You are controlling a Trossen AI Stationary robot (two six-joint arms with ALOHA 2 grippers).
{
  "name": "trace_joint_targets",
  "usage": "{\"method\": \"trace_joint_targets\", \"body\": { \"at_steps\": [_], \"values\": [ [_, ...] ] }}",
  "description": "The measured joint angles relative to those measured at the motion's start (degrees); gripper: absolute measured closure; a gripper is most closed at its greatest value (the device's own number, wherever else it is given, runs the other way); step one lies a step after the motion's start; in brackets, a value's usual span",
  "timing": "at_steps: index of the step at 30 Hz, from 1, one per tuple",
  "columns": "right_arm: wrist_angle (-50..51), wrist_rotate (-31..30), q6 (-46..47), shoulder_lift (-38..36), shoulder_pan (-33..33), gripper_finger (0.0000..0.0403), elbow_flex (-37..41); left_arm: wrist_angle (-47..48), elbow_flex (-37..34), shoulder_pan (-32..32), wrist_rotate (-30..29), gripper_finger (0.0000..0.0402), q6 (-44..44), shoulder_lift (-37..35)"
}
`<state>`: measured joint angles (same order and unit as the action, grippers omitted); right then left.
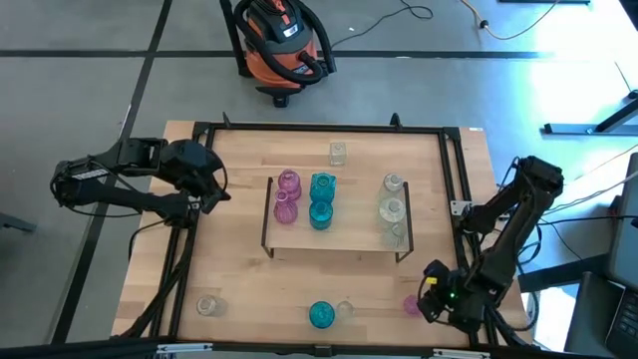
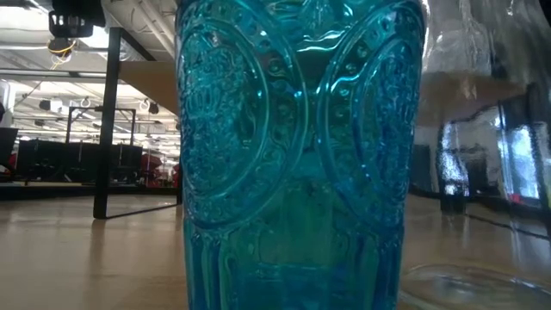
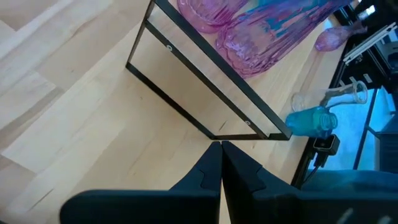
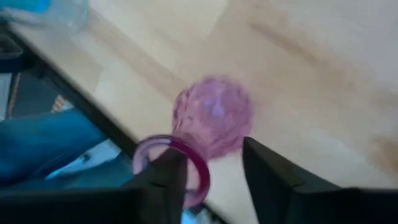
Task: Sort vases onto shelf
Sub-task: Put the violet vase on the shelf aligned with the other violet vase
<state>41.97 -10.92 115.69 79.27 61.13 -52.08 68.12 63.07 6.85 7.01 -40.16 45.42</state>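
right claw (image 4: 211, 171): fingers straddle ribbed pink glass vase (image 4: 214, 121), grip unclear | left claw (image 3: 221, 165): closed, empty | table (image 1: 239, 269): pale wood

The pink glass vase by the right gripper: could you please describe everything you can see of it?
The small translucent pink glass vase has a bulbous, patterned body and a narrow neck flaring to a round rim. It stands upright on the light wooden tabletop near its front right edge, rim toward the right gripper, whose dark fingers straddle the neck; contact is unclear.
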Motion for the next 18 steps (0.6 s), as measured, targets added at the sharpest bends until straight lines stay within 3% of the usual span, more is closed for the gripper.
{"method": "trace_joint_targets", "body": {
  "at_steps": [6,15,18],
  "values": [
    [-1.3,-1.8,-2.2,-0.3,-2.8,0.0386,0.0,-2.9,0.0,0.0,-0.6,0.0401,-0.5,0.0],
    [3.1,-0.1,-16.6,-2.6,-7.8,0.0396,-7.4,-9.1,0.0,0.0,-1.7,0.0401,-3.0,0.0],
    [8.5,4.5,-24.8,-2.6,-9.4,0.0396,-13.7,-9.2,0.0,0.0,-1.7,0.0401,-3.2,0.0]
  ]
}}
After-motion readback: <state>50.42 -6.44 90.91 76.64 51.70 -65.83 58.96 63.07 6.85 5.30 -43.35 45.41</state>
